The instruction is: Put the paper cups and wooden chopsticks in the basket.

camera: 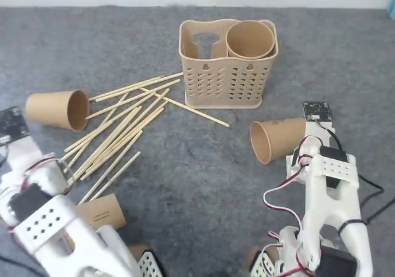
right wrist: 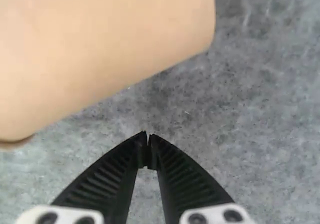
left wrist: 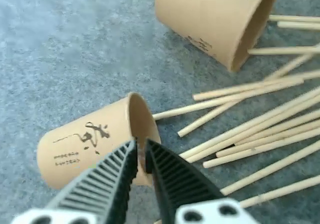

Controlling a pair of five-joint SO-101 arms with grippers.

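One paper cup (camera: 250, 39) is already stood in the basket (camera: 228, 82) at the far centre of the grey worktop (camera: 185, 184), and three more are left lying on their sides. The rim of the near-left cup (left wrist: 85, 144) appears close to the empty, opening fingers of the left gripper (left wrist: 141, 149). The right gripper (right wrist: 148, 139) is held with fingers closed on nothing, just beside the right-hand cup (camera: 278, 140). The chopsticks (camera: 123, 129) are strewn left of the basket, by the far-left cup (camera: 58, 109). A cup pick-up is judged to be still to come, and a grasp, a lift clear of the chopsticks and a carry to the basket are called for next
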